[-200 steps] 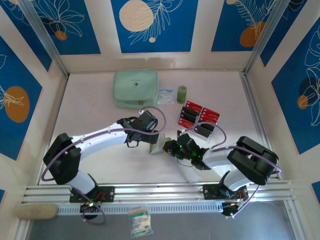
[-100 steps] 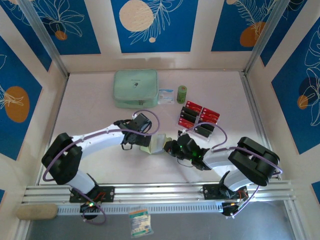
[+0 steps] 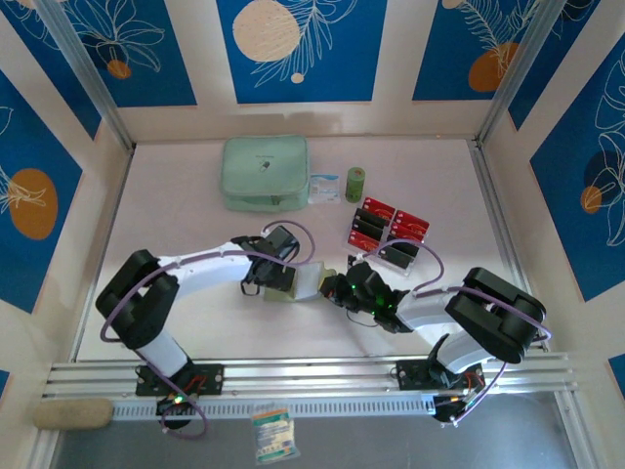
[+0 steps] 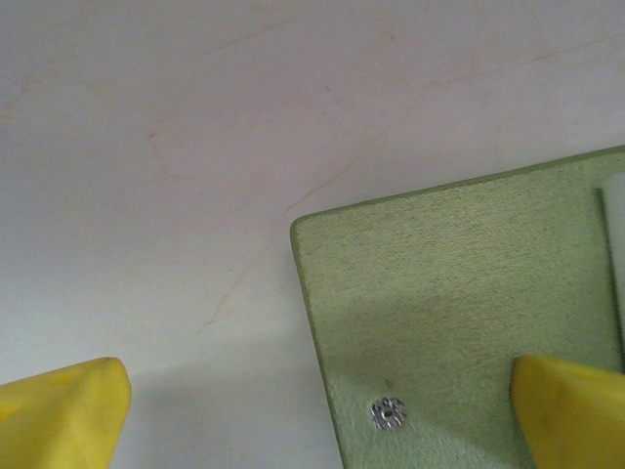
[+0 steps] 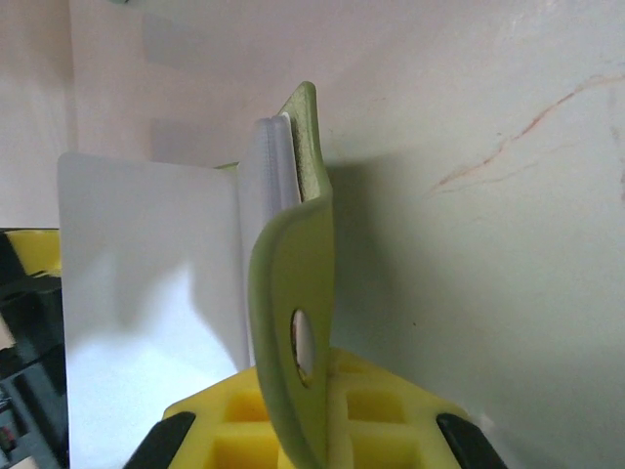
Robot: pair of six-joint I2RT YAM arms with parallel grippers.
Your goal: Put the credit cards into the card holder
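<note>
- Olive-green card holder (image 3: 307, 284) lies on the pale desk (image 3: 186, 215) between the two pincers, part opened, with its greyish sleeves showing
- right pincer (image 5: 303, 430) is clamped on the holder's snap tab (the flap with the round hole), which stands edge-on between its yellow pads (image 5: 234, 440)
- left pincer (image 4: 312, 415) is spread wide: one yellow fingertip (image 4: 571, 410) is over the holder's green cover near the metal snap stud (image 4: 388, 413), and the other is over bare desk beside the holder's corner; whether either presses down I cannot tell
- credit cards (image 3: 410, 224), red and dark, stand in a clear tiered rack (image 3: 389, 240) behind and to the right of the holder, apart from it
- mint-green zip pouch (image 3: 264, 173) lies at the far side of the desk, with a small packet (image 3: 324, 188) and a green cylinder (image 3: 355, 184) just beside it
</note>
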